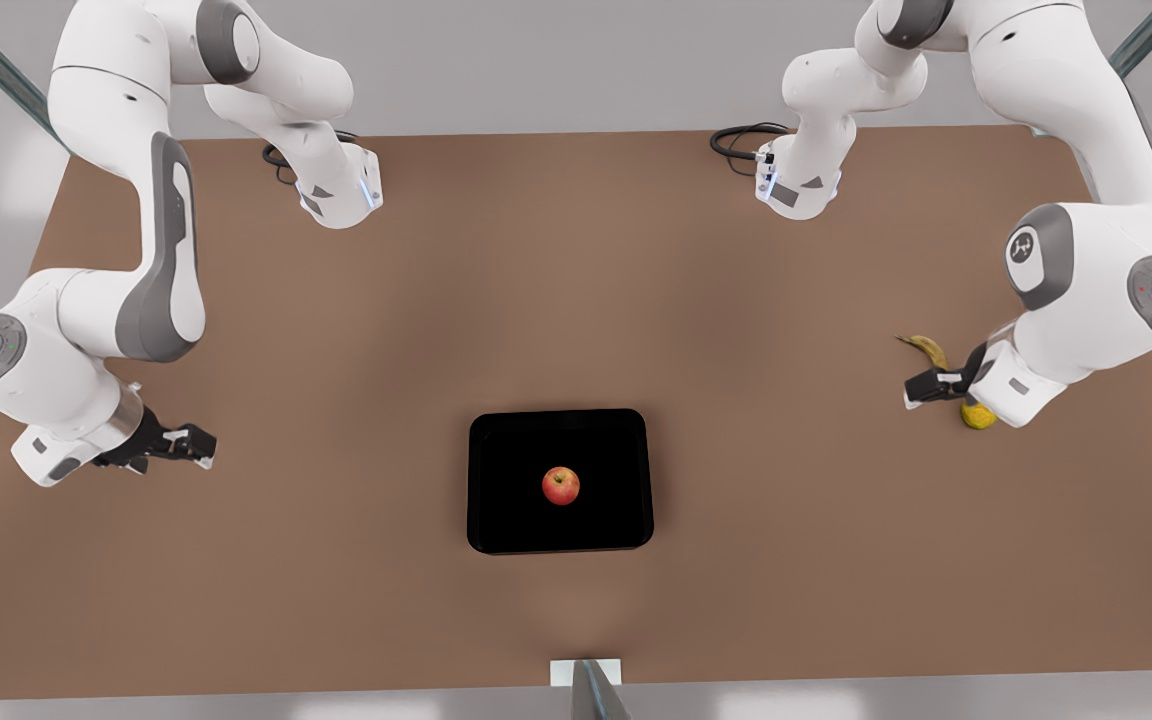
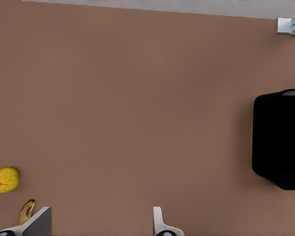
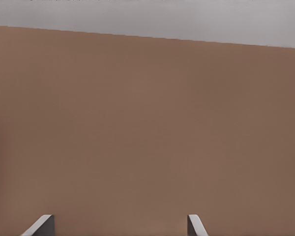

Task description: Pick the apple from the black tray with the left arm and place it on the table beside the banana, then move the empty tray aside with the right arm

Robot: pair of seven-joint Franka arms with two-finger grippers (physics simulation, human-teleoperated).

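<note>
Apple (image 1: 560, 486) sits untouched in black tray (image 1: 560, 481); left pincer (image 1: 928, 388) released near banana (image 1: 926, 347), right pincer (image 1: 186, 443) released, waiting

Simulated lab, bare brown table (image 1: 576, 250), grey walls

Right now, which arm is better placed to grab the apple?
Left. The left gripper hangs open by the banana, where the apple must end up, and its camera already sees the tray. The right gripper, also open, waits over bare table.
</note>
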